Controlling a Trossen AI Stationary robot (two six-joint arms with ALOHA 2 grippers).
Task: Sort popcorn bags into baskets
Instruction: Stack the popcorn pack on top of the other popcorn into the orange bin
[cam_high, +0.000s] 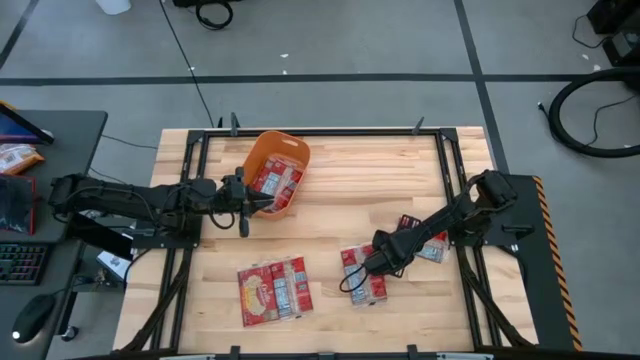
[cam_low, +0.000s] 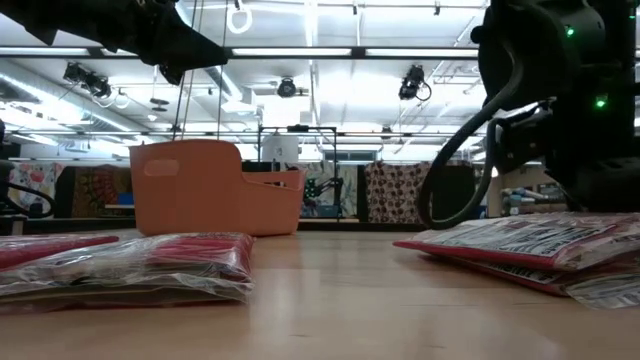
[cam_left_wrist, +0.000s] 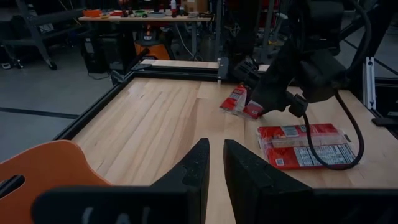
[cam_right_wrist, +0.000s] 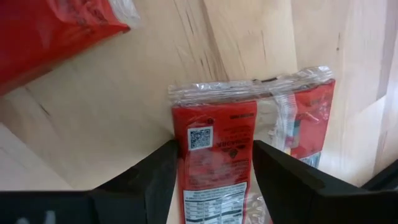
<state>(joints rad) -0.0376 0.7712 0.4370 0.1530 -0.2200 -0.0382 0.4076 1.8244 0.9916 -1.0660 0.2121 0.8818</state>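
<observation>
Left hand (cam_high: 243, 207): fingers nearly together, holding nothing, poised at the near rim of the orange basket (cam_high: 276, 172), which already holds popcorn bags.

Desk (cam_high: 340, 190), centre: two loose bags (cam_high: 272, 289) lying flat.

Right hand (cam_high: 401, 243): fingers spread wide, straddling one popcorn bag (cam_right_wrist: 214, 165) of the right-hand cluster. Step in hand: pick-up. Next move calls for closing on it, then lifting toward the basket.

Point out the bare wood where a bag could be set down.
Free: the far-right stretch between the orange basket and the right frame rail, and the strip between basket and near-left bags. Crowded: near right, where the right gripper straddles a bag.
</observation>
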